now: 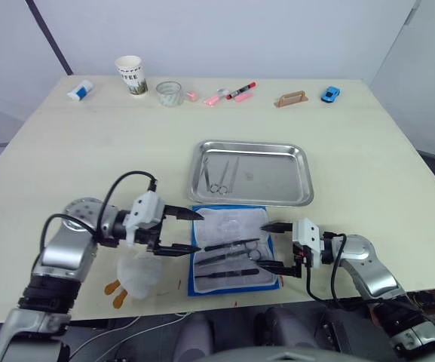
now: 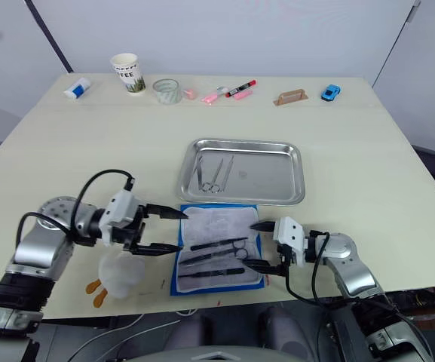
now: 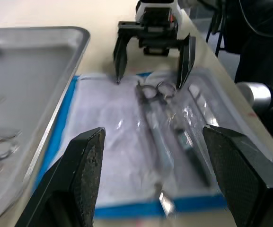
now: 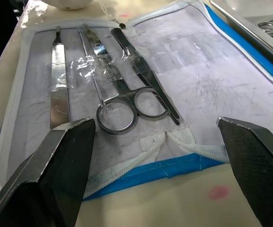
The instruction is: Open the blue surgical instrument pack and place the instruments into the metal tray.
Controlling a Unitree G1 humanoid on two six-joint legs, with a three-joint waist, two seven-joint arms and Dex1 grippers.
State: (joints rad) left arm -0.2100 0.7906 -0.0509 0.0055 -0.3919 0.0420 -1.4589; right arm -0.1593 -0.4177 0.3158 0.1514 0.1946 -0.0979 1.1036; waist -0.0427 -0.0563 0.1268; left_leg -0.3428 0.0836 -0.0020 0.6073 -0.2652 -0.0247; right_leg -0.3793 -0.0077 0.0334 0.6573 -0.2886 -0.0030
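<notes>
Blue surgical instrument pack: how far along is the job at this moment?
Done: the flat blue surgical instrument pack lies open, whitish lining up, and a few thin metal instruments already lie in the shiny steel tray. In hand: nothing; the left gripper and right gripper are open at opposite ends of the pack. Left: ring-handled scissors and other tools in the lining.

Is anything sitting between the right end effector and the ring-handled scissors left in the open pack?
No solid object. The right end effector is open at the edge of the pack, facing the scissors ring handles. Clear plastic film lies across the instruments' blades and may hold them.
</notes>
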